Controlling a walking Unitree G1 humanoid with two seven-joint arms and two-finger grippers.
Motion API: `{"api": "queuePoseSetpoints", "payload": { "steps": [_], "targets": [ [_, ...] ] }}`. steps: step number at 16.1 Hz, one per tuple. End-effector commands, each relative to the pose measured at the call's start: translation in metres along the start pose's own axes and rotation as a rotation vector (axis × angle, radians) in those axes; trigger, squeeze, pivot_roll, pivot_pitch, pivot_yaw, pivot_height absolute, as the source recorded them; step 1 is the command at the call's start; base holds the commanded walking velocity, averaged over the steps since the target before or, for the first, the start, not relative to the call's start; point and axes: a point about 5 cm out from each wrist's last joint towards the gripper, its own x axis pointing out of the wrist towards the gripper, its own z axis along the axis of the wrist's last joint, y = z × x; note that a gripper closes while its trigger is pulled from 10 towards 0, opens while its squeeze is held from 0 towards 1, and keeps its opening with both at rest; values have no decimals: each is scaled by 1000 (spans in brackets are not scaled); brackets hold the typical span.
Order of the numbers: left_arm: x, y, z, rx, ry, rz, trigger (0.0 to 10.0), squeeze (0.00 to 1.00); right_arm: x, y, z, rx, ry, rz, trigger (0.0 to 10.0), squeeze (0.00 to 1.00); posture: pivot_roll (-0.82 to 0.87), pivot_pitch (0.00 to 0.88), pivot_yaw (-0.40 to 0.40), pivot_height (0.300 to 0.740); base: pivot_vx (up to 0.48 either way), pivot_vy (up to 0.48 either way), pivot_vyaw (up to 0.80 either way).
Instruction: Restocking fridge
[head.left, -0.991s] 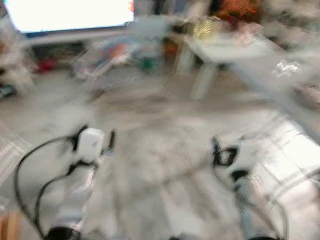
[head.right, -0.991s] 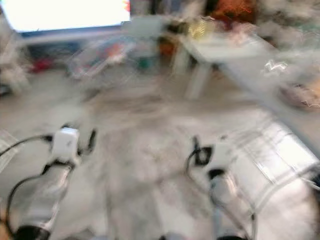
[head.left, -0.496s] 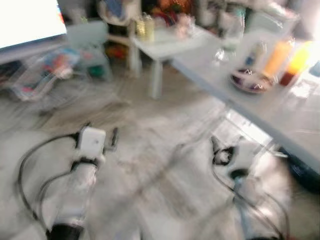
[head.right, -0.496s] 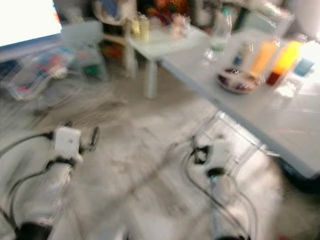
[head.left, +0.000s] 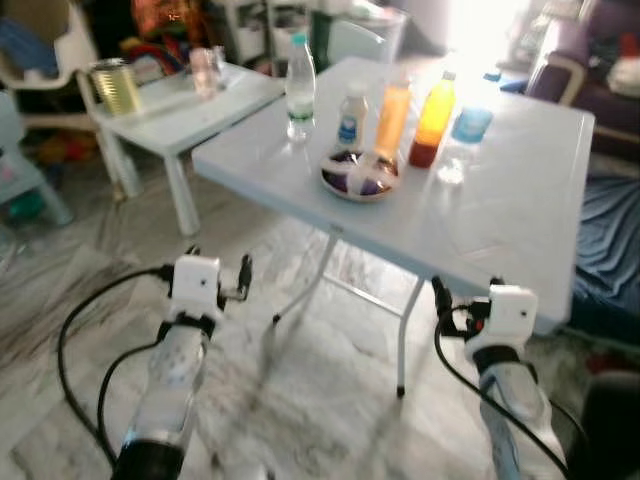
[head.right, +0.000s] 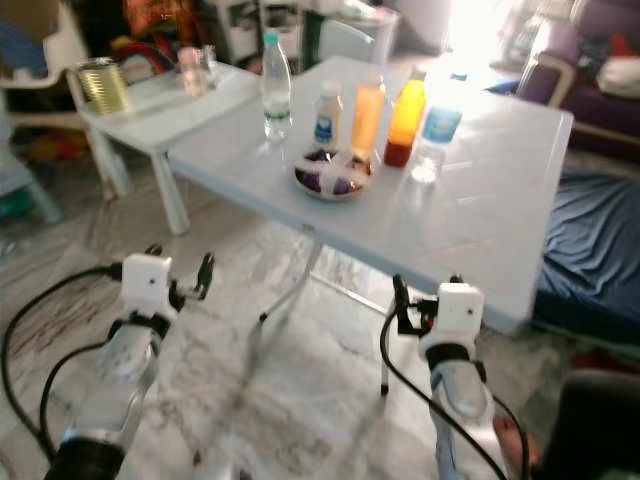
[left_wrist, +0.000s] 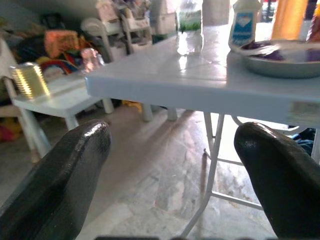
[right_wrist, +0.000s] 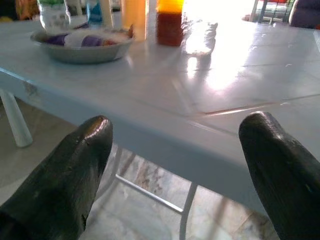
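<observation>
Drinks for the fridge stand in a row on the desk (head.left: 520, 220), beyond a bowl (head.left: 360, 178) near its front edge: a small white bottle (head.left: 350, 117), a pale orange bottle (head.left: 392, 120), an orange juice bottle (head.left: 432, 122) with a dark bottom, and a blue-capped bottle (head.left: 468, 128), with a clear water bottle (head.left: 300, 88) off towards the robot's left corner. Nearest the camera, the left tool (head.left: 243, 277) hangs just in front of the desk edge, fingers spread wide and holding nothing. The right tool (head.left: 437, 297) sits at the desk's front edge, likewise spread wide and empty, touching nothing. The step in hand appears to be the approach to the desk, before any pick-up. The next move likely calls for raising one tool higher above the desk surface and reaching past the bowl to a bottle. Beyond the desk's left corner stands a low white side table (head.left: 180, 100) carrying a yellowish can (head.left: 118, 86).
</observation>
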Motion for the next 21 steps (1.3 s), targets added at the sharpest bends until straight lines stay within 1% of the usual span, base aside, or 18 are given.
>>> {"api": "queuePoseSetpoints", "payload": {
  "steps": [1, 2, 3, 5, 6, 8, 10, 12, 13, 15, 17, 18, 20, 21],
  "targets": [
    [2, 3, -1, 1, 10, 12, 10000, 0, 4, 10, 5, -3, -21, 38, 10000, 0, 23, 20, -21, 740, 296, 379, 0],
    [2, 3, -1, 1, 8, 8, 10000, 0, 4, 10, 5, -3, -20, 39, 10000, 0, 21, 19, -20, 740, 296, 379, 0],
    [2, 2, -2, -5, 7, 2, 10000, 0, 2, 2, 3, 0, -10, 13, 10000, 0, 18, 12, -20, 740, 292, 382, 0],
    [1, 2, -3, -12, 8, -4, 10000, 0, 2, -2, 7, 9, -25, 3, 10000, 0, 16, 4, -23, 740, 279, 390, 0],
    [2, 0, -3, -35, 11, -16, 10000, 0, 3, -1, 12, 8, -45, 6, 10000, 0, 14, 0, -25, 740, 274, 398, 0],
    [4, -6, -1, -54, 9, -48, 10000, 0, 4, 4, 17, -2, -65, 32, 10000, 0, 17, 0, -29, 740, 266, 401, 0],
    [3, -11, -4, -55, 20, -65, 10000, 0, 2, 12, 20, 31, -76, 53, 10000, 0, 15, 0, -30, 740, 126, 418, 0],
    [0, -12, -7, -56, 32, -72, 10000, 0, -1, 16, 19, 41, -79, 51, 10000, 0, 11, 0, -25, 740, 0, 435, 0],
    [0, -12, -9, -52, 37, -78, 10000, 0, -2, 16, 16, 41, -65, 39, 10000, 0, 9, 0, -22, 740, 0, 439, 0],
    [2, -13, -7, -51, 31, -80, 10000, 0, -1, 13, 17, 41, -58, 28, 10000, 0, 6, 0, -20, 740, 0, 437, 0],
    [4, -16, -5, -52, 24, -87, 10000, 0, 1, 10, 17, 32, -55, 21, 10000, 0, 6, 0, -20, 740, 0, 437, -800],
    [6, -19, -3, -40, 17, -103, 10000, 0, 2, 9, 19, 19, -57, 20, 10000, 0, 2, 2, -17, 740, 0, 439, -800],
    [7, -21, -2, -37, 9, -109, 10000, 0, 3, 9, 19, 16, -59, 20, 10000, 0, 2, 2, -17, 740, 0, 431, -800],
    [7, -23, -2, -39, 5, -122, 10000, 0, 1, 11, 19, -3, -60, 33, 10000, 0, 2, 2, -17, 740, 0, 416, -800]
  ]
}}
